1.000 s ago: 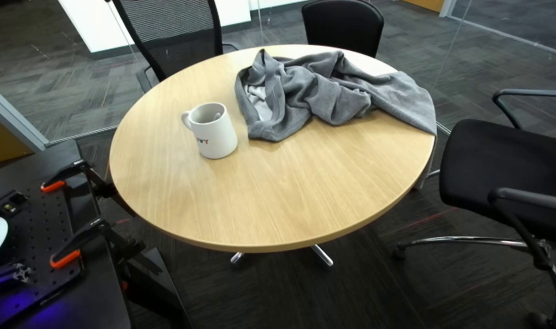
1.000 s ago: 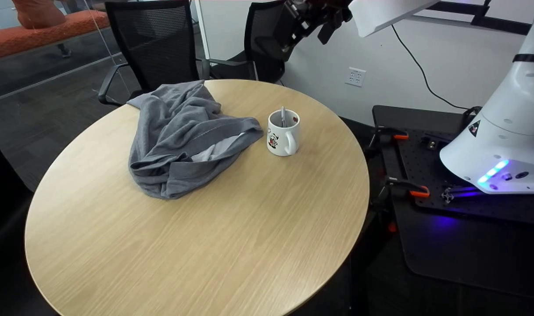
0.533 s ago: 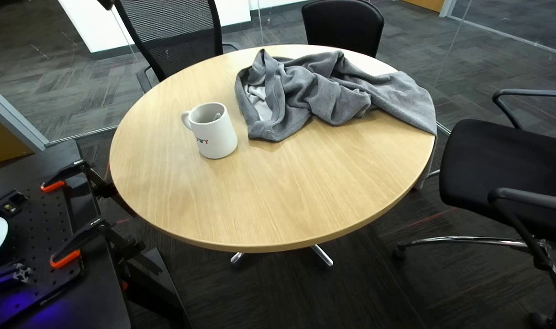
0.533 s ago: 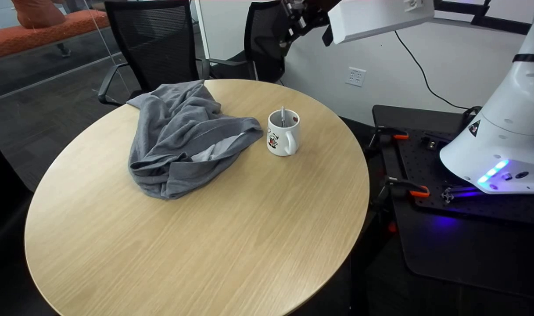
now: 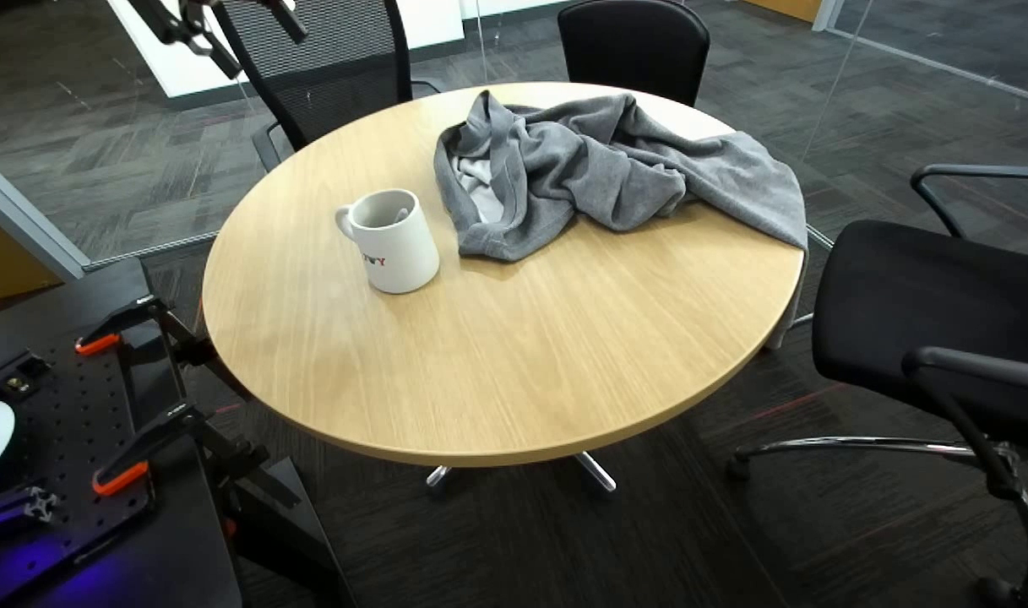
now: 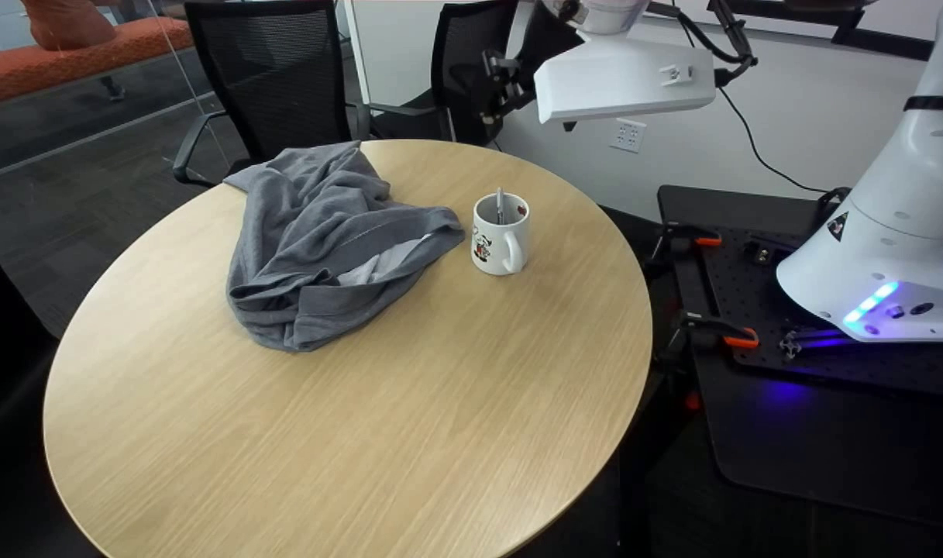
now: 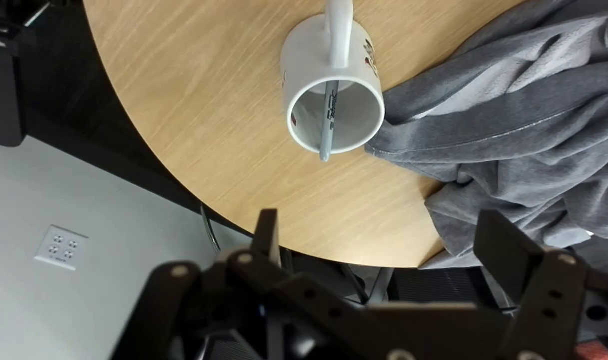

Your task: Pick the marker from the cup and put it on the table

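The cup [image 5: 405, 257] is a white mug standing upright on the round light-wood table [image 5: 514, 363]; the cup also shows in another exterior view [image 6: 488, 260]. The marker, a thin grey stick with dark lettering in the wrist view [image 7: 328, 117], leans inside the cup [image 7: 306, 60], its upper end at the rim. The marker's tip also shows in both exterior views [image 5: 402, 214] [image 6: 500, 203]. My gripper [image 7: 376, 225] is open and empty. In an exterior view the gripper [image 5: 260, 46] hangs at the top left, high and beyond the table's edge, apart from the cup.
A crumpled grey cloth [image 5: 581, 160] lies on the table close beside the cup and hangs over the edge. Chairs [image 6: 270, 77] stand round the table. A black bench with orange-tipped clamps [image 5: 125, 477] and the robot base [image 6: 878, 256] stands beside the table.
The arm has come down and further into view in both exterior views, and my gripper now shows at the top left of one. The cup, marker and cloth have not moved.
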